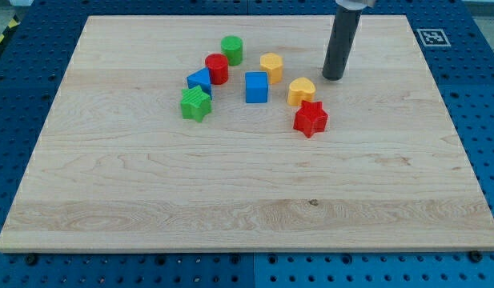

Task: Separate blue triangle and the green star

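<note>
Nearest the view's bottom the wooden board (230, 208) lies bare; nothing of the job shows there; the first blocks stand further up, and the lowest of them is the red star (311, 119), right of centre, with the yellow heart-like block (301, 91) touching it just above; on the left at much the same depth sits the green star (196, 104), and the blue triangle (199, 80) is pressed against its upper edge, the two touching or as good as touching; so I judge the separation not yet begun, and all of it is left to do; the red cylinder (217, 69) stands just beside the triangle on its upper right, which crowds that side; the blue cube (257, 87) stands apart in the middle; further up come the yellow hexagon-like block (271, 66) and, furthest of the blocks, the green cylinder (231, 50); my tip (333, 78) rests on the board at the view's upper right, just above and right of the yellow heart, well apart from the pair I must part, touching no block; I carry no fingers, only a bare rod, so there is nothing to open, close or grip; I see no container anywhere, only loose blocks on the flat board
</note>
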